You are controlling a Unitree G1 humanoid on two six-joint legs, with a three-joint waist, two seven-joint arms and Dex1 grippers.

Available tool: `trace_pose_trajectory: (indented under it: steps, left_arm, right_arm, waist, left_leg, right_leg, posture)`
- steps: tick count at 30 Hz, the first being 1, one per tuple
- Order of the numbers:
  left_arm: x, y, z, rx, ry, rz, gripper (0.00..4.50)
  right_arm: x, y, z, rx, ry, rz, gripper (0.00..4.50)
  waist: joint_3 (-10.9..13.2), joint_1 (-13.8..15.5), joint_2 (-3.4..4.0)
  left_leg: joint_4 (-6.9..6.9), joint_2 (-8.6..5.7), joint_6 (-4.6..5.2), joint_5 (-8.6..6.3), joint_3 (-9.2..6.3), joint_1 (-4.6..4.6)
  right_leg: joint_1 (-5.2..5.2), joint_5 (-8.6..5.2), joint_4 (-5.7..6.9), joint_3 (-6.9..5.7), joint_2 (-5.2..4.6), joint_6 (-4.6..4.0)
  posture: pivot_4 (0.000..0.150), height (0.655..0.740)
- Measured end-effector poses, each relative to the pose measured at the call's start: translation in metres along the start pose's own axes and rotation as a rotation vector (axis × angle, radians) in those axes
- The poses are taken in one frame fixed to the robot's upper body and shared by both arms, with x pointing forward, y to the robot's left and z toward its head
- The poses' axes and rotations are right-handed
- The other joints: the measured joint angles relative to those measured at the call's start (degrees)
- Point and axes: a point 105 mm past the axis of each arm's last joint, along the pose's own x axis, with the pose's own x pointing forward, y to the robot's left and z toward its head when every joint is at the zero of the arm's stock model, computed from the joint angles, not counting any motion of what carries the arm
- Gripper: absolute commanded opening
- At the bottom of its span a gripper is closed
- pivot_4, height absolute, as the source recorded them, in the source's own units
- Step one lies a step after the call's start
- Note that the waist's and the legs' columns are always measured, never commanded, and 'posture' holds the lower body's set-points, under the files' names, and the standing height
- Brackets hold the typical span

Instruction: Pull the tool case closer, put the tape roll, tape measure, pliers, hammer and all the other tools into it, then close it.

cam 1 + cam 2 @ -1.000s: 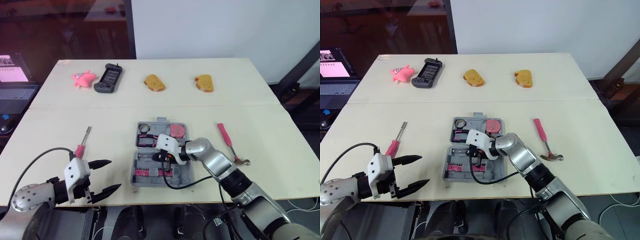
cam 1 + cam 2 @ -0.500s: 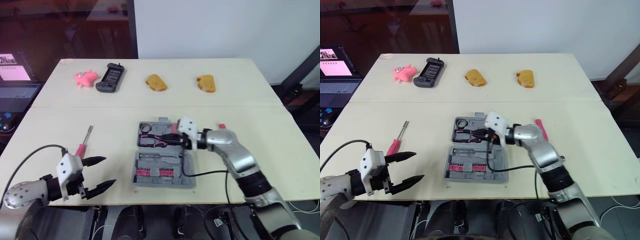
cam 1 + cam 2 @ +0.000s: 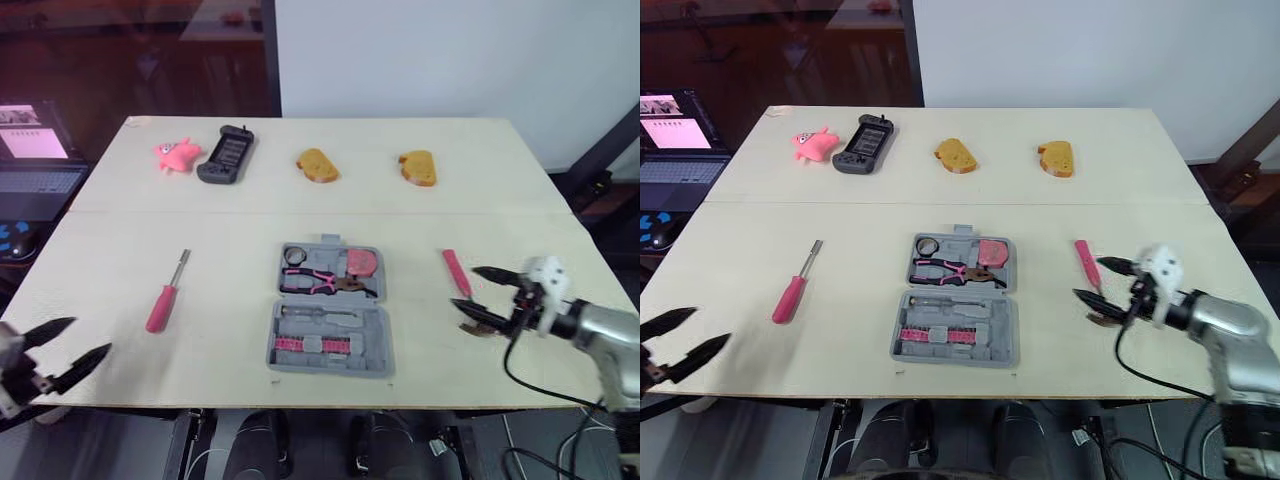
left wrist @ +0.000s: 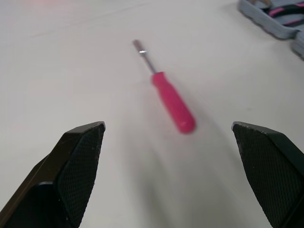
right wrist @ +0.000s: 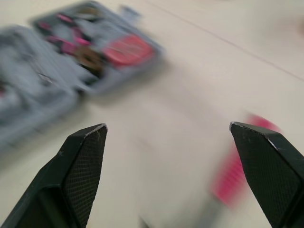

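Observation:
The grey tool case (image 3: 328, 340) lies open at the table's centre. Its far half holds the pink-handled pliers (image 3: 318, 282), a pink tape measure (image 3: 360, 262) and a small ring-shaped roll (image 3: 294, 256). A pink screwdriver (image 3: 165, 296) lies left of the case. Right of it lies the hammer, pink handle (image 3: 455, 271) pointing away. My right gripper (image 3: 467, 287) stands open just over the hammer's near end, holding nothing. My left gripper (image 3: 88, 336) is open at the front left edge, short of the screwdriver (image 4: 171, 102).
Along the far side sit a pink toy (image 3: 176, 154), a dark handheld console (image 3: 226, 155) and two pieces of bread (image 3: 317, 165) (image 3: 418, 167). A laptop (image 3: 35, 160) stands off the table's left side.
My right gripper rose from the case, opened and swung right to the hammer. My left arm drew back toward the front left edge.

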Motion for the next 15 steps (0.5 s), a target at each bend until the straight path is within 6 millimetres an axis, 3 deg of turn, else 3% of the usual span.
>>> trace_pose_trajectory:
  steps: [5, 15]
  left_arm:
    - [-0.017, 0.017, -0.003, -0.012, 0.002, 0.07, 4.5]
    - [-0.011, 0.021, 0.002, -0.023, -0.04, 0.078, 4.5]
  right_arm:
    - [-0.026, -0.008, -0.028, 0.015, 0.079, -0.074, 4.44]
    - [-0.02, -0.016, -0.016, -0.012, 0.04, -0.094, 4.44]
  waist:
    - [-0.01, -0.15, 0.0]
    - [-0.01, -0.17, 0.03]
  left_leg:
    - [-0.01, 0.01, 0.03, -0.02, 0.02, 0.0]
    - [0.0, 0.04, 0.03, -0.01, 0.03, 0.01]
  right_leg:
    - [-0.01, -0.01, 0.0, 0.0, -0.03, -0.01]
    - [0.0, 0.07, 0.02, 0.01, -0.04, 0.13]
  posture:
    - [0.15, 0.7188]
    - [0.15, 0.7188]
